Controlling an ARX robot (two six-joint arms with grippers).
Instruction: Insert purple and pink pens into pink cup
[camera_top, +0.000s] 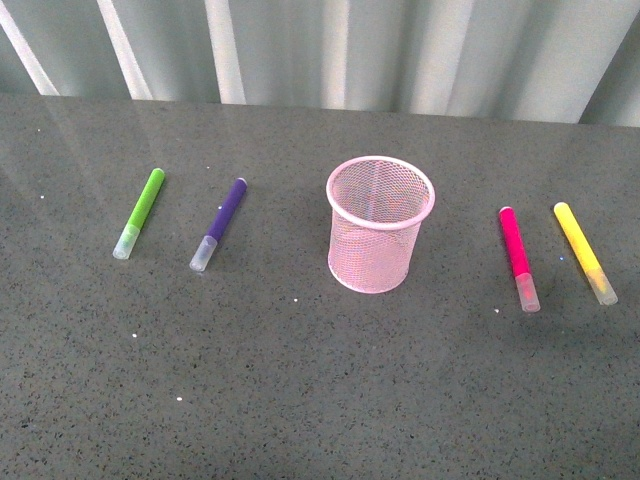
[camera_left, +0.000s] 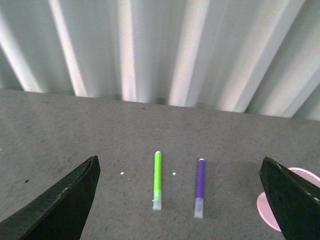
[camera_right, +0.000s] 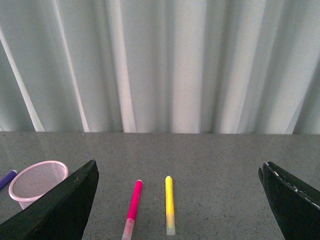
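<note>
Pink mesh cup (camera_top: 381, 224) stands upright in the middle of the bench (camera_top: 300, 400), with the purple pen (camera_top: 220, 225) lying flat at its 9 o'clock and the pink pen (camera_top: 518, 258) flat at its 3 o'clock, both well apart from it. Lime-green pen (camera_top: 139, 213) lies further out at 9, yellow pen (camera_top: 585, 253) further out at 3. Left claw (camera_left: 179, 160) and right claw (camera_right: 177, 165) are both spread wide, gripping nothing.
</note>
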